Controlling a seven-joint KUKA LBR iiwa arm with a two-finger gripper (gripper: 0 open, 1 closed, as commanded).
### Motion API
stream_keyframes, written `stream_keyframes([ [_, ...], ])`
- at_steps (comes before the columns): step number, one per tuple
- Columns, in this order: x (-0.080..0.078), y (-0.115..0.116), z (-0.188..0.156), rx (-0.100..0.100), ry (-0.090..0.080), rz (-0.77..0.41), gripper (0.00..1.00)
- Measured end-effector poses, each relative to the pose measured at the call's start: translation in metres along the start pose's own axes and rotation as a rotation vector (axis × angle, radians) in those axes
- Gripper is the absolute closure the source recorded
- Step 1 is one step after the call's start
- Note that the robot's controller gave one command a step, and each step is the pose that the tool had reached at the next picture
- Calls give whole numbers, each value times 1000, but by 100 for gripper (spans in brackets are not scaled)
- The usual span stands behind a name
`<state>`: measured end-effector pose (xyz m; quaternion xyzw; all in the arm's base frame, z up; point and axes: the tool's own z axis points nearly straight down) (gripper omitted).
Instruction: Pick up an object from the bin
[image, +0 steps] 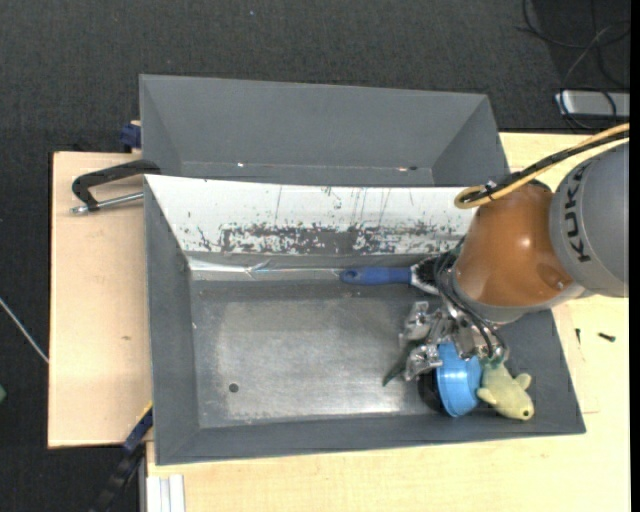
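Low in the near-right part of grey bin (168, 330): tool (436, 346), reaching in from the right under the orange wrist cover (510, 255). Thin cable (560, 160) running over the top of that cover toward the far right. Open or closed state of tool: cannot tell, metal parts cluttered and partly hidden by the cover. Directly near-right of tool, blue round cup-like thing (458, 388) on the bin floor, lying close against tool; actual contact hard to confirm. Not seen to be gripped. Pale yellow fish-shaped toy (509, 395) just right of the blue round cup-like thing, touching it, close to the right wall. Small black piece (402, 372) sticking out left beneath tool; part of tool or loose item, cannot tell. Blue long handle-like thing (377, 274) lying along the foot of the far wall, left of the cover, well apart from the two near-right items.
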<state>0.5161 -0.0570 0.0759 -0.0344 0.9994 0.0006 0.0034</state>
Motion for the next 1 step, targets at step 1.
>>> stream_keyframes([
  [1,-15,-10,-129,3,-6,-176,100],
])
